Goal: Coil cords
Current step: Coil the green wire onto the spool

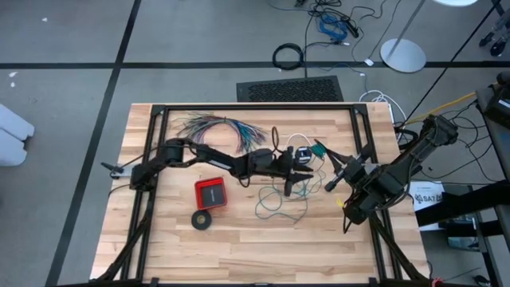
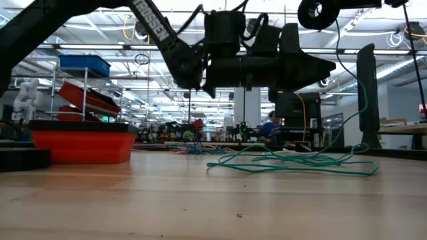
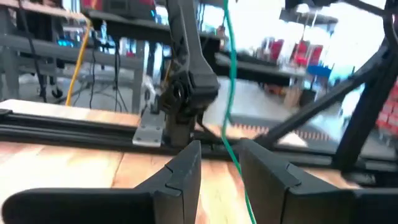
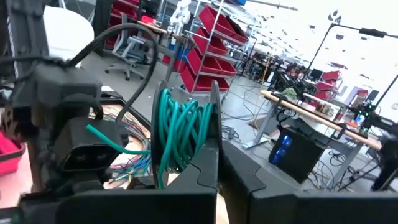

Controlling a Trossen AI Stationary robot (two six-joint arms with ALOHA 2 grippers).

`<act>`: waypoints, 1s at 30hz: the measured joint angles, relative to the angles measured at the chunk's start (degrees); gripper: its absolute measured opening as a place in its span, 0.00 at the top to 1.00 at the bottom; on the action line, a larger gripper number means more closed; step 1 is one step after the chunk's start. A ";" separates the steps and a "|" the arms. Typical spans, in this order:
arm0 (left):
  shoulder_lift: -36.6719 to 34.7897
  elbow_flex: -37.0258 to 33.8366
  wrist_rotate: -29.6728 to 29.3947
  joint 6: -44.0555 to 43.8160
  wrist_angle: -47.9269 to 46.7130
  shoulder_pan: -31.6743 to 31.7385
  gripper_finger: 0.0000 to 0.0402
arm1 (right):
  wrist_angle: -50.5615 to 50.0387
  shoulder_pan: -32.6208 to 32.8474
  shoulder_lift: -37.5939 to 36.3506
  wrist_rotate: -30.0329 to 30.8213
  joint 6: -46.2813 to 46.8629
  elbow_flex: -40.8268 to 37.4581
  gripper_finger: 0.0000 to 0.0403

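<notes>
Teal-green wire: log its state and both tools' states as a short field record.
coiled part: thin teal-green wire, many turns wound on a black spool clamped upright in the right tool
loose part: tangle lying on the pale wooden table, right of centre
rising strand: runs up between the left tool's dark fingers, which stand apart around it, no contact visible
left tool position: mid-table, above the tangle
right tool position: toward the table's right edge, shut on the spool
nearby: red square box

text: "TROSSEN", partly readable | on: left arm [image 2: 150,27] | view: low
</notes>
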 joint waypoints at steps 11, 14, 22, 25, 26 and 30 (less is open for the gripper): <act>4.21 1.85 -1.15 -3.58 8.31 -2.11 0.69 | 1.06 -0.07 1.11 -0.58 -0.57 0.00 1.00; 4.32 2.56 -3.43 -2.98 7.16 -2.84 0.64 | 1.10 -0.09 1.38 -0.60 -0.86 0.00 1.00; 4.32 3.23 -8.30 -2.95 4.56 -2.88 0.53 | 1.91 -0.09 1.36 -0.58 -1.43 0.00 1.00; 4.32 3.26 -9.27 -2.98 4.01 -2.94 0.52 | 2.30 -0.09 1.36 -0.51 -1.86 0.00 1.00; 4.32 3.26 -9.28 -2.98 3.94 -2.94 0.52 | 2.46 -0.09 1.36 -0.49 -1.86 0.00 1.00; 4.32 3.26 -9.21 -2.96 3.88 -3.03 0.52 | 2.73 -0.11 1.34 0.05 -1.88 0.00 1.00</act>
